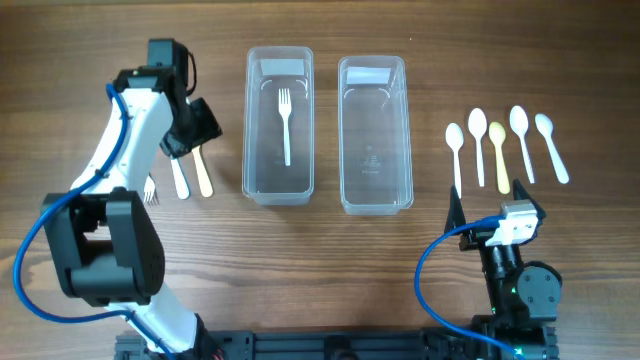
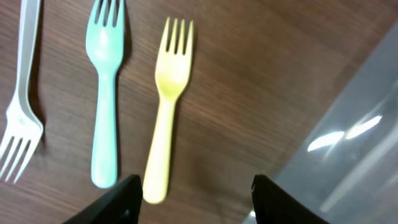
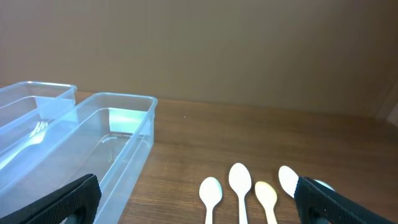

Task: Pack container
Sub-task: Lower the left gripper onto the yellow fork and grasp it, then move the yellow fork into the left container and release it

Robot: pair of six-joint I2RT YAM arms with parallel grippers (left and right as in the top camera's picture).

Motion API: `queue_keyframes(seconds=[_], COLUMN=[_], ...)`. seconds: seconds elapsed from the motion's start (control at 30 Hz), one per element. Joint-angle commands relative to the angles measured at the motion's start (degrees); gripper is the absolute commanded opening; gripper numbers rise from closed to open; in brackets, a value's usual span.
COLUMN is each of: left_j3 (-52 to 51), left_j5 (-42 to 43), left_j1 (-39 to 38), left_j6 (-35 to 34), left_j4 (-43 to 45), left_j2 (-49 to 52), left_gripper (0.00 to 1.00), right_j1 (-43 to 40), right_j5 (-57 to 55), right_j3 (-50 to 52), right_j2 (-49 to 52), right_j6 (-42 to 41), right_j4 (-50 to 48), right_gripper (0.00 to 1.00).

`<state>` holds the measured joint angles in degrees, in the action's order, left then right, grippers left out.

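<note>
Two clear plastic containers stand side by side. The left container (image 1: 252, 120) holds one white fork (image 1: 285, 120); the right container (image 1: 403, 130) is empty. A white fork (image 2: 22, 112), a mint fork (image 2: 106, 93) and a yellow fork (image 2: 166, 106) lie on the table left of the containers. My left gripper (image 2: 198, 196) is open and empty, hovering over the handle ends of the yellow fork (image 1: 203, 172) and its neighbour. Several spoons (image 1: 499, 150) lie in a row at the right. My right gripper (image 3: 199, 208) is open and empty, high in front of the spoons (image 3: 239, 180).
The left container's wall (image 2: 354, 143) is close to the right of my left gripper. In the right wrist view the empty container (image 3: 124, 134) is to the left of the spoons. The right arm base (image 1: 520, 285) sits near the front edge.
</note>
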<state>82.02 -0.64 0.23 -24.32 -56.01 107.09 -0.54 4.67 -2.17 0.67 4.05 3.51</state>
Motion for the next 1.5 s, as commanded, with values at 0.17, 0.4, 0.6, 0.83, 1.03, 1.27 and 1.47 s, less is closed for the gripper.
queue_keyframes(seconds=[0.17,0.4,0.6,0.83,1.03,1.27,1.47], left_j3=[-8.22,-8.94,-8.94,-8.94,-3.8,23.85,26.4], left_j5=[-0.26,2.51,2.47,2.51,2.51,4.46,11.56], left_j1=[1.55,1.55,1.55,1.55,1.81,0.92,-6.19], left_j6=[8.44,11.98,12.17,12.15,12.11,7.72,7.37], left_j4=[11.67,14.25,14.62,14.86,12.09,-1.36,-3.04], left_j2=[2.6,6.12,7.48,8.15,5.35,0.68,1.46], left_gripper=[0.65,0.56,0.59,0.11,0.04,0.04,0.04], right_j1=[0.13,0.13,0.13,0.13,0.13,0.13,0.13], right_j5=[-0.55,-0.55,-0.55,-0.55,-0.55,-0.55,-0.55], right_j3=[0.31,0.31,0.31,0.31,0.31,0.31,0.31], right_j2=[-0.46,-0.46,-0.46,-0.46,-0.46,-0.46,-0.46], right_j6=[-1.05,-1.05,-1.07,-1.05,-1.05,-1.05,-1.05], right_j4=[-0.37,-0.37,-0.37,-0.37,-0.37,-0.37,-0.37], right_gripper=[1.0,1.0,1.0,1.0,1.0,1.0,0.99])
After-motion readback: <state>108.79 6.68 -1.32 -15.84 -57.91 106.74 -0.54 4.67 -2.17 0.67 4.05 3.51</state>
